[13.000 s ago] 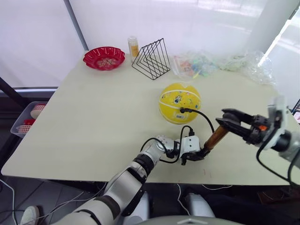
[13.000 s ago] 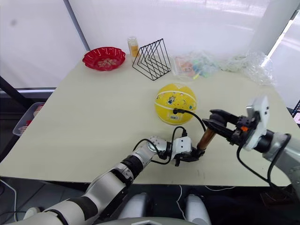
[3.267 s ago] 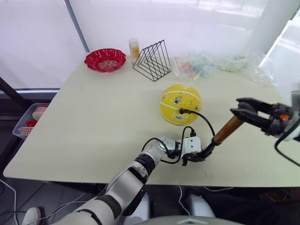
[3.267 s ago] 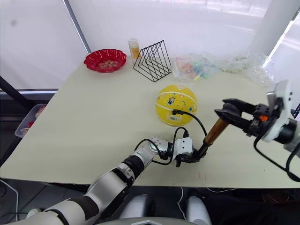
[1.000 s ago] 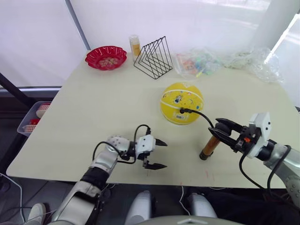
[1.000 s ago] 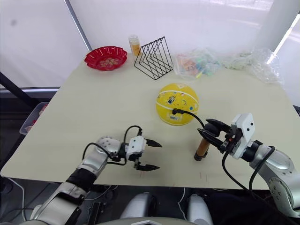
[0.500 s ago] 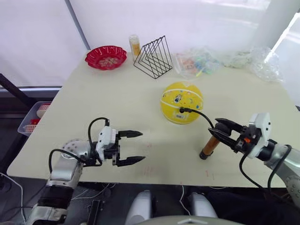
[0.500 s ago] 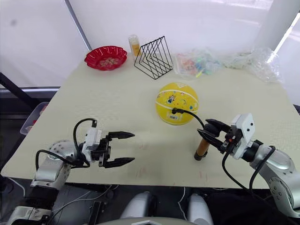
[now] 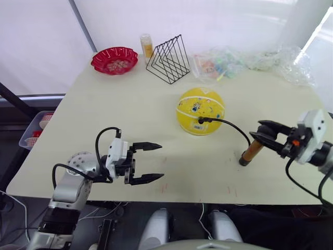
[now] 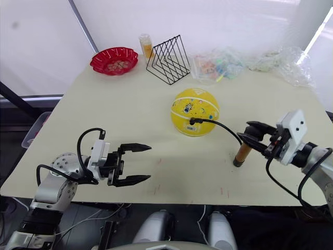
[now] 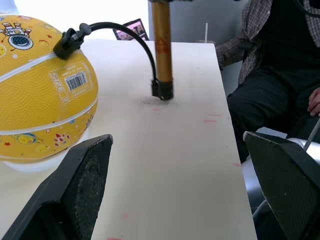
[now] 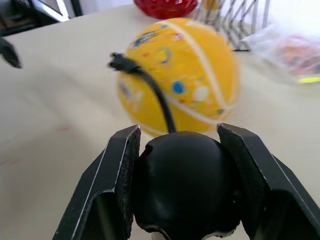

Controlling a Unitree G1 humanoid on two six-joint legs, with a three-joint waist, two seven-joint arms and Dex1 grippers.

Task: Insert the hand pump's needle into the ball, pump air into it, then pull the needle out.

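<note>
The yellow ball (image 9: 201, 110) rests mid-table. The needle's black connector (image 9: 200, 121) sits plugged into the ball's near side, with the pin itself hidden. From the connector a thin black hose (image 9: 229, 126) arcs over to the hand pump (image 9: 252, 151). The pump stands tilted, its foot on the table right of the ball. My right gripper (image 9: 263, 133) is shut on the pump's black handle (image 12: 185, 185). My left gripper (image 9: 161, 162) hangs open with nothing between its fingers. It is near the front edge, well left of the ball and pointing toward it.
A red bowl (image 9: 114, 60), a yellow bottle (image 9: 147, 46), a black wire rack (image 9: 167, 60) and clear plastic bags (image 9: 244, 60) line the far edge. A basket (image 9: 34, 135) sits below the table's left side. A seated person (image 11: 280, 65) is at the table's front edge, near its right end.
My left gripper, now open, has drawn back to the left along the front edge. My right gripper has carried the pump to the right, stretching the hose out from the ball.
</note>
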